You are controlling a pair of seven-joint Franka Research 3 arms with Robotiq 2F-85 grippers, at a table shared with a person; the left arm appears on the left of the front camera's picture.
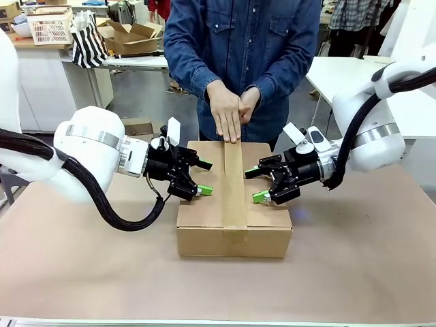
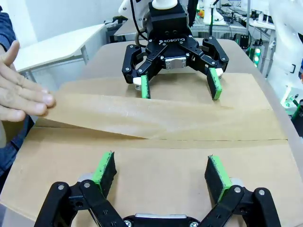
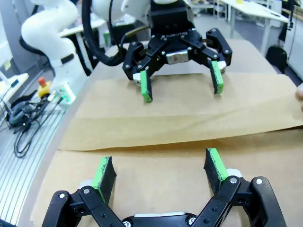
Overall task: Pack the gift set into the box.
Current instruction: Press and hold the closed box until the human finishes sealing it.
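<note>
Resting mid-surface, the box is closed, a paper strip along its seam under the person's hands. Left gripper and right gripper flank it, both spread, holding nothing.

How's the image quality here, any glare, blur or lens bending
Front view: even, soft light, sharp, a faint shadow beside the box. Left wrist view: wide-angle bending at the edges, the person's hand slightly soft. Right wrist view: the same bending, background a little blurred.
</note>
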